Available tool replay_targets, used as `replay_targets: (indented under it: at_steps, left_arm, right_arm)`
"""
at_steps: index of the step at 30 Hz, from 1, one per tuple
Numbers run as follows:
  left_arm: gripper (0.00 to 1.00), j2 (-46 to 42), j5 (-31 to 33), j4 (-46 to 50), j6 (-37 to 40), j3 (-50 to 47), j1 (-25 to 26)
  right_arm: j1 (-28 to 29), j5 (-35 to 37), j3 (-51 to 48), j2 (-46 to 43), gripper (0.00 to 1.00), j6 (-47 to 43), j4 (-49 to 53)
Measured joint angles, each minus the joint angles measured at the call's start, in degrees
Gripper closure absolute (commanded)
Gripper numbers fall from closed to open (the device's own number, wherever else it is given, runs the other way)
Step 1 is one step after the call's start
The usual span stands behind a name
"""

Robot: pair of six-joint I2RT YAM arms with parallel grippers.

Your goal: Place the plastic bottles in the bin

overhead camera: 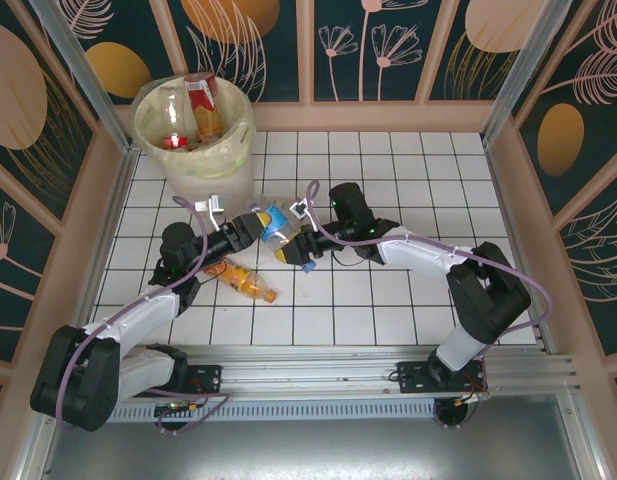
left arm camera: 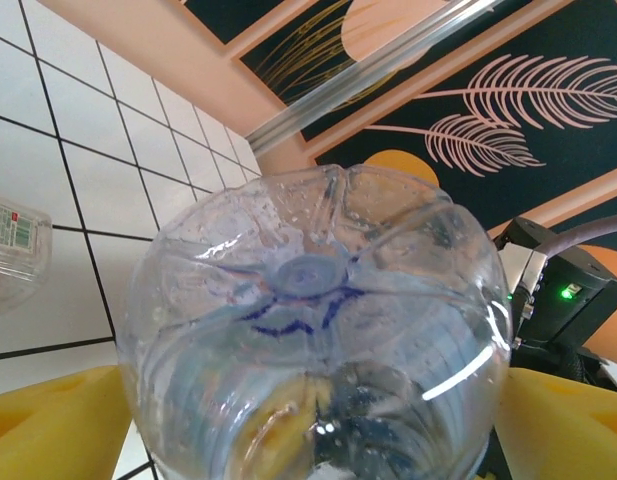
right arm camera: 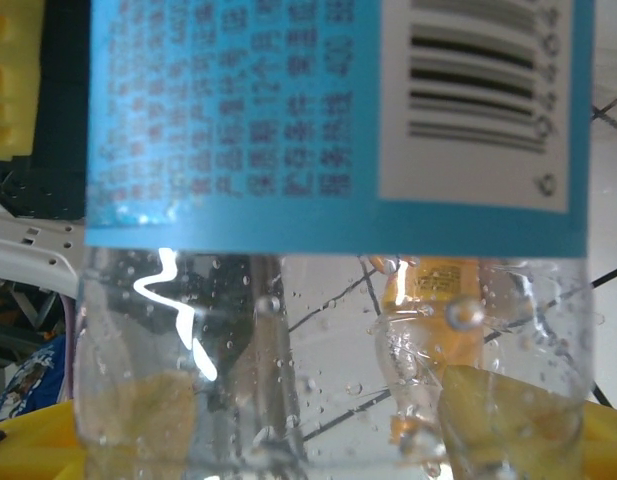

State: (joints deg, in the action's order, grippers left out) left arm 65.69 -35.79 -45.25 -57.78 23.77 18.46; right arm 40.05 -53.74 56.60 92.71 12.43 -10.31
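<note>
Two-handedly bracketing the blue-labelled bottle (overhead camera: pixel 276 225) over mid-table, close beside the bin (overhead camera: pixel 236 135), clamping its clear wall with the right gripper (overhead camera: pixel 294 243), straddling its base with the left gripper (overhead camera: pixel 254 227), contact unclear, judging it light, slick, crushable, favouring the stiffer base.

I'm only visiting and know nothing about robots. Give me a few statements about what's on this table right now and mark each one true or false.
1. The bin already holds bottles. True.
2. The bin stands in the far right corner. False: it is in the far left corner.
3. An orange bottle lies on the table. True.
4. The blue-label bottle stands upright on the table. False: it is lifted off the table, gripped by the right pincer, with its base toward the left pincer.
</note>
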Motion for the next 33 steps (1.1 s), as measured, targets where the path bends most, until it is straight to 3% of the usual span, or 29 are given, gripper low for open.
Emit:
replay_targets:
  at_steps: [9, 16, 18, 20, 23, 29, 33]
  left_arm:
    - [0.29, 0.1, 0.0, -1.6, -2.0, 0.0, 0.0]
    - [0.38, -0.6, 0.2, -1.4, -2.1, 0.0, 0.1]
    - [0.32, -1.0, 0.3, -1.4, -2.1, 0.0, 0.1]
    - [0.2, -1.3, 0.3, -1.5, -2.4, 0.0, 0.1]
    - [0.1, -1.6, 0.3, -1.7, -2.7, 0.0, 0.1]
    - [0.02, -1.6, 0.3, -1.7, -3.1, 0.0, 0.1]
    - [0.01, -1.6, 0.3, -2.3, -3.4, 0.0, 0.1]
  right_arm:
    - [0.0, -0.6, 0.0, 0.0, 0.34, 0.0, 0.0]
    - [0.0, -0.5, 0.0, 0.0, 0.24, -0.1, -0.3]
    - [0.0, -0.4, -0.2, -0.1, 0.24, 0.0, -0.3]
    - [0.0, -0.3, -0.4, -0.5, 0.3, 0.0, -0.3]
    - [0.0, -0.2, -0.9, -1.3, 0.36, 0.2, -0.3]
    - [0.1, -0.2, -1.2, -1.6, 0.42, 0.2, -0.3]
    - [0.1, -0.5, -1.2, -1.6, 0.42, 0.2, -0.3]
